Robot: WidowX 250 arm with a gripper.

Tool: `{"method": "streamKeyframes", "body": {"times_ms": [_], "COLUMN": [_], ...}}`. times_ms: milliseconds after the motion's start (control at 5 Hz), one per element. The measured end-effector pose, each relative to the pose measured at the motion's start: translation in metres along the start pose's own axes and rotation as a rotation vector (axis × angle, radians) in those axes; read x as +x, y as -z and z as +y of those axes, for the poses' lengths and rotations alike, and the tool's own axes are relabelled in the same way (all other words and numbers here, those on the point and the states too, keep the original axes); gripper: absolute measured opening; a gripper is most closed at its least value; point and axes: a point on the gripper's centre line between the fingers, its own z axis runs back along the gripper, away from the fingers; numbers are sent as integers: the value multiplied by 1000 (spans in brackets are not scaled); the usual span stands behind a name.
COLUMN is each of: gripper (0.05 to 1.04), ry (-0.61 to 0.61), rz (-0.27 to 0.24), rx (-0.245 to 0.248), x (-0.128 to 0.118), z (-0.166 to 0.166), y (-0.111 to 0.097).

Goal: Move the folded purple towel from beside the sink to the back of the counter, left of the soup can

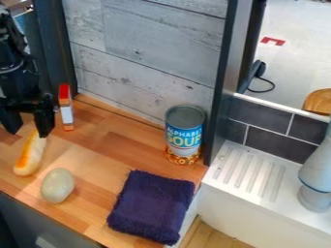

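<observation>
With 12 o'clock at the top of the camera view, your end effector (28, 129) hangs near 10 o'clock, its two fingers spread wide and nothing evident between them. Just below it, on the light wood bench (123, 141), lies the long, cream-white, roll-like piece with an orange-brown streak (30, 154).

You'd likely find the roll-like piece light, probably foam or soft plastic with a little give; I can't tell which. Its rounded sides could let it turn if you pinch off-centre, so take it across the narrow middle, one finger at 9 o'clock and one at 3, with a gentle squeeze.

Its long axis runs roughly from half past 12 to half past 6, the lower end blunt and rounded, the upper end close under your right-hand finger in the view. The orange streak runs along its 9 o'clock side.

From it, the pale grey-green, egg-shaped object (58, 185) sits near 5 o'clock, the small upright red-and-white box (66, 110) near 1, the blue-labelled metal soup can (184, 136) near 3, and the folded dark purple cloth (151, 206) near 4.
</observation>
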Motion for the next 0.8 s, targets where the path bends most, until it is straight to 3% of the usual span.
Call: {"method": "streamKeyframes", "body": {"times_ms": [400,800], "gripper": [998,998], "ry": [49,225], "rz": [35,46], "rx": [-12,-2], "x": [-5,-6], "z": [-11,-57], "y": [14,23]}}
